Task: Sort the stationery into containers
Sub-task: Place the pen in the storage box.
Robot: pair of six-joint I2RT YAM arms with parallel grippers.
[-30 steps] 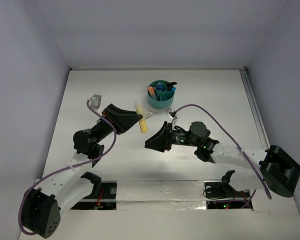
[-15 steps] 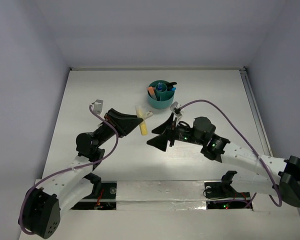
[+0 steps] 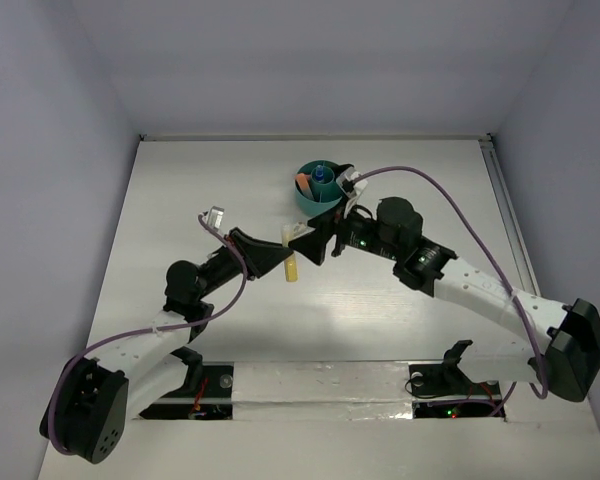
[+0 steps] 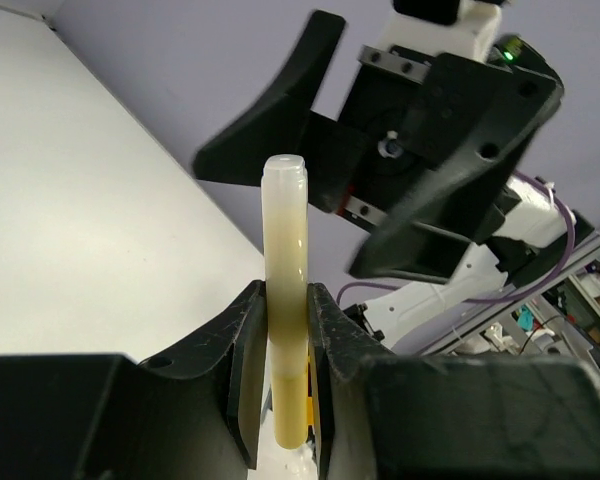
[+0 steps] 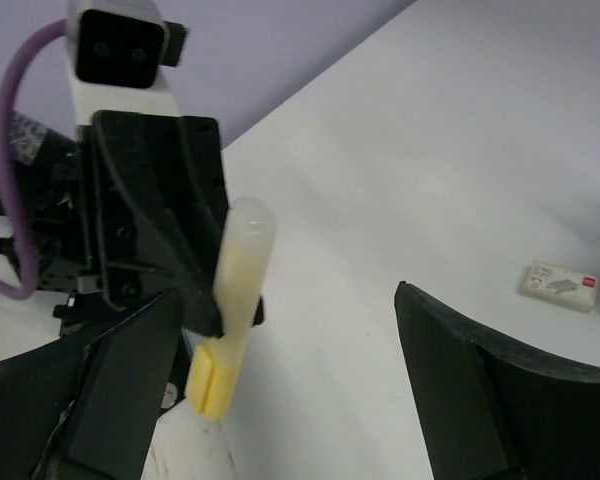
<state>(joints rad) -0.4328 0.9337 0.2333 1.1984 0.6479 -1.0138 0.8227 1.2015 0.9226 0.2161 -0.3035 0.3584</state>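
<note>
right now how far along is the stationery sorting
Seems well along. The round teal plastic cup already holds several pens. In hand: the left pincer grips a pale yellow marker, the open right pincer facing it. Left: that marker and a small white box on the table.
</note>
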